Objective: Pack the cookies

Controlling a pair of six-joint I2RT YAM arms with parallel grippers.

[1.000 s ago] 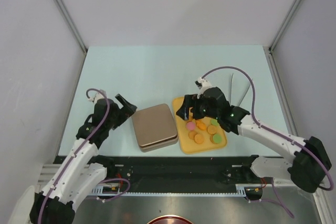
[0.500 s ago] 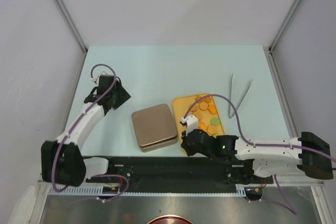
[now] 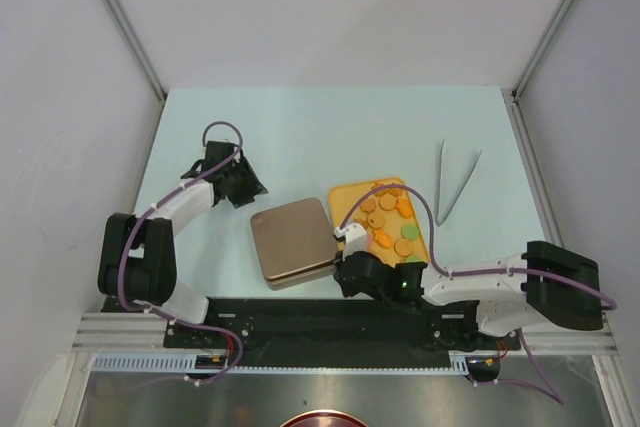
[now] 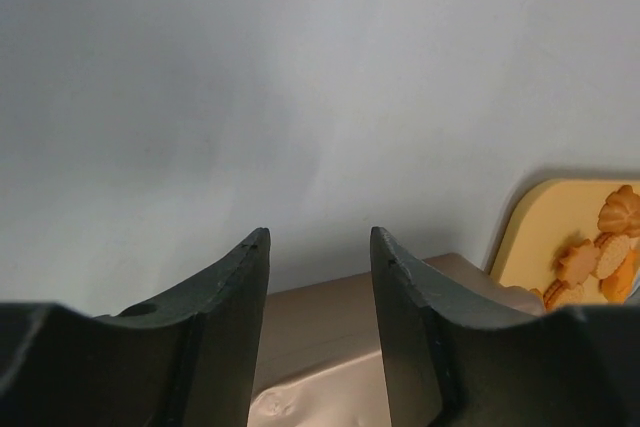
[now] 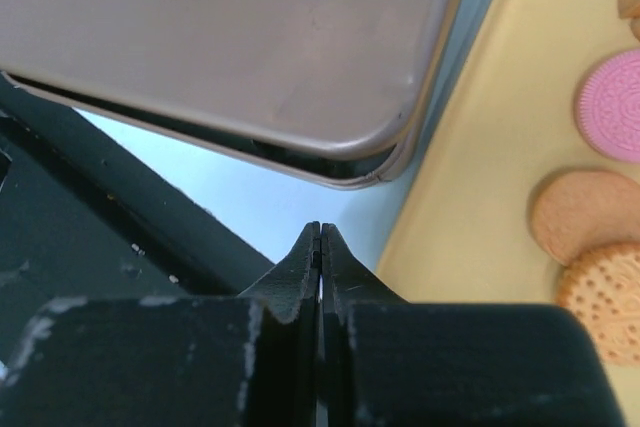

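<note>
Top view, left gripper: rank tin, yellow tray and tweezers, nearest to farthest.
1. The brown tin: just right of the left gripper, toward the arm bases.
2. The yellow tray: right of the tin, beside it.
3. The tweezers: far right of the table, beyond the tray.

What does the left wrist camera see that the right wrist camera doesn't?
Only the left wrist view shows the left gripper, open, and orange flower-edged cookies. Only the right wrist view shows the right gripper, shut on nothing, a pink cookie and two round tan cookies. Both show the brown tin and the yellow tray.
</note>
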